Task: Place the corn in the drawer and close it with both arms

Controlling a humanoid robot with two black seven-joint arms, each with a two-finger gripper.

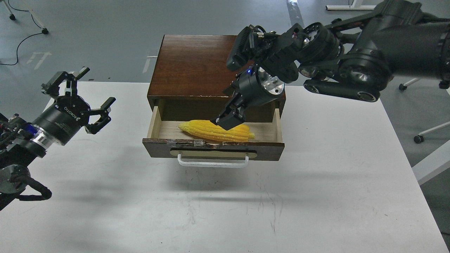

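Observation:
The yellow corn (218,130) lies flat on the pale floor of the open drawer (267,149), tapered end to the left. The drawer sticks out of the dark brown cabinet (190,63), and its white bar handle (212,163) faces me. My right gripper (227,121) hangs just above the middle of the corn, its dark fingers wide apart and not holding it. My left gripper (94,100) is open and empty above the table, well left of the drawer.
The white table (316,196) spreads in front of and beside the cabinet. My right arm (351,66) reaches in over the cabinet's right rear corner. Grey floor with cables and chair legs lies beyond the table.

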